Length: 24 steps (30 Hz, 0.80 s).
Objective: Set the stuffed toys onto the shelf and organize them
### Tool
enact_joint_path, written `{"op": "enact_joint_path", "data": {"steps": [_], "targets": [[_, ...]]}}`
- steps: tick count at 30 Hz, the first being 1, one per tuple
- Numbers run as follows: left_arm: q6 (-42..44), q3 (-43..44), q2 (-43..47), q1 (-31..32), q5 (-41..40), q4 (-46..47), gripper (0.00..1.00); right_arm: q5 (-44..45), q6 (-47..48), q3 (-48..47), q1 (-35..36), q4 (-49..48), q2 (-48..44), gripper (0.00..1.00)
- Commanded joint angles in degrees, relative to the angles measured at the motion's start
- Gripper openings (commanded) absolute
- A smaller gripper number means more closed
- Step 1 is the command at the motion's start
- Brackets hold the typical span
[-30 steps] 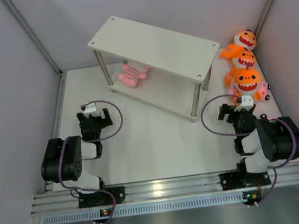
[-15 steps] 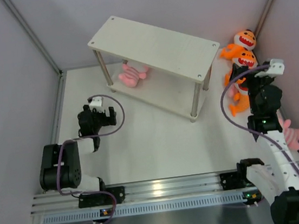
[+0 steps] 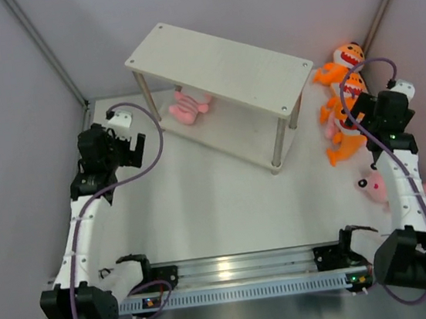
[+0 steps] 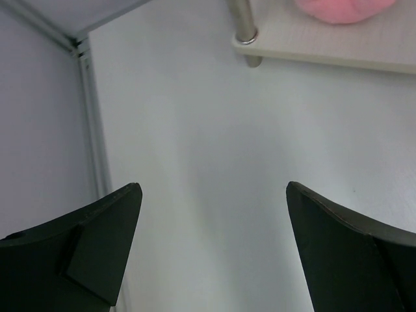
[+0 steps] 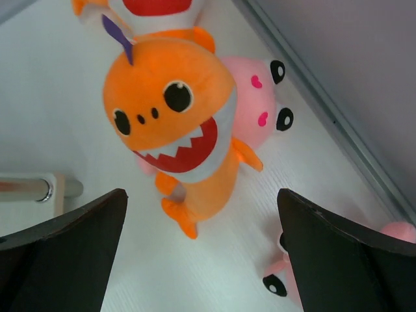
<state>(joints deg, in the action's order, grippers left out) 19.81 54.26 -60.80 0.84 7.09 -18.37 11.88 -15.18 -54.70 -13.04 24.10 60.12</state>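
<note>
We are holding the right gripper (image 5: 201, 192) over the nearest orange shark (image 5: 172, 120), jaws spread wide and gripping nothing. That shark is lying on the table (image 5: 71, 84) by the right wall, pressed against a pink toy (image 5: 257, 104). A second shark (image 3: 350, 84) and a third shark (image 3: 349, 55) are crowding in just behind it. Another pink plush (image 3: 373, 184) is lying near the right arm, and one pink animal (image 3: 185, 107) is sitting on the lower board of the shelf (image 3: 216, 62), whose top board is bare.

The left gripper (image 4: 213, 188) is also gaping wide and empty, hovering over bare table near a shelf leg (image 4: 244, 19).

We are judging the main risk to be a messy grab: closing here could pinch the pink toy along with the shark, or drag its neighbours. The soft body may sag and slip out in transit. Swinging it across, we could clip the shelf's edge and shift it. The left arm, being so near that leg, could nudge it too.
</note>
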Motion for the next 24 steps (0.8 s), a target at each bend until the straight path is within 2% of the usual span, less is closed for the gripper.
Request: {"op": "enact_joint_path", "data": {"steps": [1,3,5,6,7,8,11,13,14,15,17,18,21,24], "targets": [[2.6,7.9,3.8,-0.2,-15.0,-16.8,0.99,-3.2,-2.0,0.4,-3.4,-1.9,3.3,0.99],[3.7,11.7,4.4,-0.2,-14.5,-21.8,0.99,-5.4,-1.2,0.4,-5.5,-5.3,6.0,1.00],[4.5,13.8,5.4,-0.2,-9.1,-29.0,0.99,-9.4,1.3,0.5,-6.6,-8.6,9.4,0.99],[4.7,14.9,5.9,-0.2,-7.4,-30.9,0.99,-14.3,2.0,0.4,-6.7,-10.0,10.4,0.99],[4.8,16.3,6.9,-0.2,-0.7,-32.5,0.99,-16.3,2.5,0.3,-6.7,-12.8,12.4,0.99],[5.6,17.3,7.4,-0.2,2.3,-36.3,0.99,-17.7,2.7,0.3,-6.7,-13.8,13.4,1.00],[6.8,20.4,7.4,-0.2,11.8,-41.5,0.99,-19.3,4.0,-1.1,-6.7,-15.0,17.7,0.95],[6.6,21.1,7.4,-0.1,13.6,-44.2,0.99,-21.9,4.6,-1.9,-6.7,-15.7,19.7,0.87],[6.4,21.7,7.4,-0.1,15.1,-44.8,0.99,-22.7,4.6,-1.9,-6.8,-16.7,19.9,0.81],[6.4,21.9,7.4,-0.1,15.9,-46.1,0.99,-23.4,4.3,-1.5,-6.8,-17.6,20.0,0.67],[6.7,23.1,7.4,0.1,17.7,-47.5,0.99,-22.6,4.0,-0.9,-6.8,-19.3,20.3,0.53],[6.9,23.5,7.4,0.1,19.9,-48.2,0.99,-21.2,3.7,-0.8,-6.8,-19.1,20.4,0.34],[7.3,24.6,7.4,0.5,22.7,-50.3,0.99,-20.7,3.1,-3.3,-6.8,-14.0,19.3,0.00],[7.1,25.4,7.3,0.7,23.9,-51.5,0.96,-19.3,1.3,-5.4,-6.8,-9.3,12.6,0.00]]}}
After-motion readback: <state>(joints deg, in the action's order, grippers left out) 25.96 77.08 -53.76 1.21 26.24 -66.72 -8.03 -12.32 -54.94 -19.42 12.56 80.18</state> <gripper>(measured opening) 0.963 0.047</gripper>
